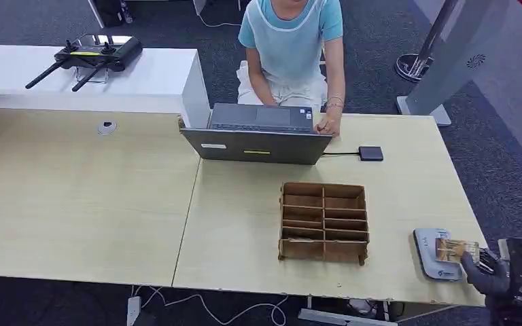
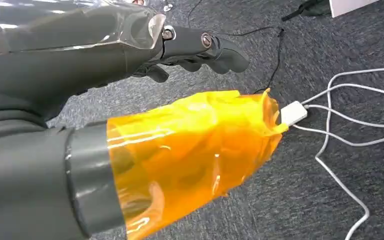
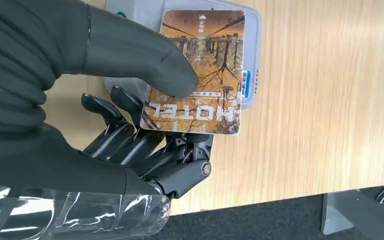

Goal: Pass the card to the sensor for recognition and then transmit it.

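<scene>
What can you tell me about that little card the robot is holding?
The card is a flat rectangular hotel key card printed with brownish bare trees and the word HOTEL in white. The right hand pinches it, thumb on its face and dark fingers underneath. It lies roughly level over the pale grey sensor at the table's near right corner; whether they touch is unclear.

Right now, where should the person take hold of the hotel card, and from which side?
Probably the card's free end over the sensor, coming from the side opposite the right hand. Thumb and fingers cover the near end; the far edges look clear.
</scene>
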Tool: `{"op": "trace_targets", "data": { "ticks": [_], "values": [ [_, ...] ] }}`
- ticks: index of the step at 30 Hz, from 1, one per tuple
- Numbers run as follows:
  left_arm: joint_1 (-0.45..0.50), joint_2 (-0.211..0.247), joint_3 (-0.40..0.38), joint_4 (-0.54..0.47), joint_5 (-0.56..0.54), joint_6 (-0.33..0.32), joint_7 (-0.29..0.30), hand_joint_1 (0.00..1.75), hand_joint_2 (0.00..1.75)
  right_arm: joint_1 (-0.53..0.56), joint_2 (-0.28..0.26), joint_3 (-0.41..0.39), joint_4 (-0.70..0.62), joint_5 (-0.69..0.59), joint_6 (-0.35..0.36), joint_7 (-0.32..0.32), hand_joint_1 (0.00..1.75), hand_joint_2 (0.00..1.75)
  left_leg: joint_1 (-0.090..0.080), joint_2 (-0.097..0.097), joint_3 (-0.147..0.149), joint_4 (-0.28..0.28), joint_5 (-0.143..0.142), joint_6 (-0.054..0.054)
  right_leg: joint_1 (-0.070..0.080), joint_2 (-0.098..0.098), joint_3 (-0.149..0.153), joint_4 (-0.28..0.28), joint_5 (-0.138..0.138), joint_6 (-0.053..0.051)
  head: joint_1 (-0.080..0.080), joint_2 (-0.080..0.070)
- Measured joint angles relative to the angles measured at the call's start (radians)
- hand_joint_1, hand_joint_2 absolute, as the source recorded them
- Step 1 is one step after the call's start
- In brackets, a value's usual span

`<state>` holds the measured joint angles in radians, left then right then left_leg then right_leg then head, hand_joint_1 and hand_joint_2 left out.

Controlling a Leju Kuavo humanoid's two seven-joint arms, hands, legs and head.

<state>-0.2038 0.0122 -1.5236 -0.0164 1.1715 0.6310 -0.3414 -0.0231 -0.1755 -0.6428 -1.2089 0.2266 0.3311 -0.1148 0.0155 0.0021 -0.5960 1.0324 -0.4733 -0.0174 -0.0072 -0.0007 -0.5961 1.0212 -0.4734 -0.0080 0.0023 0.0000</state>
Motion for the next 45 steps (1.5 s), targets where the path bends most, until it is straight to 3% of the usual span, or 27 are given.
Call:
{"op": "trace_targets", "data": {
  "ticks": [7, 18, 25, 30, 37, 45],
  "values": [
    [-0.004, 0.0, 0.0, 0.0, -0.007, 0.0, 0.0, 0.0, 0.0, 0.0, -0.003, 0.025, 0.012, 0.071, -0.069, 0.022, 1.75, 1.75, 0.0, 0.0, 0.0, 0.0, 0.0, 0.0, 0.0, 0.0, 0.0, 0.0, 0.0, 0.0, 0.0, 0.0],
    [-0.009, -0.001, 0.0, 0.0, -0.014, 0.0, 0.001, 0.0, 0.0, -0.004, -0.003, 0.032, 0.012, 0.149, -0.11, 0.044, 1.75, 1.75, 0.0, 0.0, 0.0, 0.0, 0.0, 0.0, 0.0, 0.0, 0.0, 0.0, 0.0, 0.0, 0.0, 0.0],
    [-0.01, -0.002, 0.0, 0.0, -0.017, 0.003, 0.001, 0.0, 0.0, -0.006, -0.003, 0.034, 0.012, 0.163, -0.111, 0.04, 1.75, 1.75, 0.0, 0.0, 0.0, 0.0, 0.0, 0.0, 0.0, 0.0, 0.0, 0.0, 0.0, 0.0, 0.0, 0.0],
    [-0.01, -0.002, 0.0, 0.0, -0.012, 0.008, 0.001, 0.0, 0.0, -0.008, -0.003, 0.034, 0.007, 0.113, -0.07, -0.001, 1.75, 1.75, 0.0, 0.0, 0.0, 0.0, 0.0, 0.0, 0.0, 0.0, 0.0, 0.0, 0.0, 0.0, 0.0, 0.0],
    [-0.008, -0.002, 0.0, 0.0, 0.014, 0.018, -0.001, 0.0, 0.0, -0.023, -0.005, 0.047, -0.077, 0.077, -0.057, 0.0, 1.75, 1.75, 0.0, 0.0, 0.0, 0.0, 0.0, 0.0, 0.0, 0.0, 0.0, 0.001, 0.0, 0.0, 0.0, 0.0],
    [-0.007, -0.001, 0.0, 0.0, 0.029, 0.028, -0.002, 0.0, 0.0, -0.141, -0.035, 0.114, -0.203, 0.157, -0.092, 0.044, 1.75, 1.75, 0.0, 0.0, 0.0, 0.0, 0.002, 0.0, 0.0, 0.0, 0.0, 0.001, 0.001, 0.0, 0.0, 0.0]
  ]
}}
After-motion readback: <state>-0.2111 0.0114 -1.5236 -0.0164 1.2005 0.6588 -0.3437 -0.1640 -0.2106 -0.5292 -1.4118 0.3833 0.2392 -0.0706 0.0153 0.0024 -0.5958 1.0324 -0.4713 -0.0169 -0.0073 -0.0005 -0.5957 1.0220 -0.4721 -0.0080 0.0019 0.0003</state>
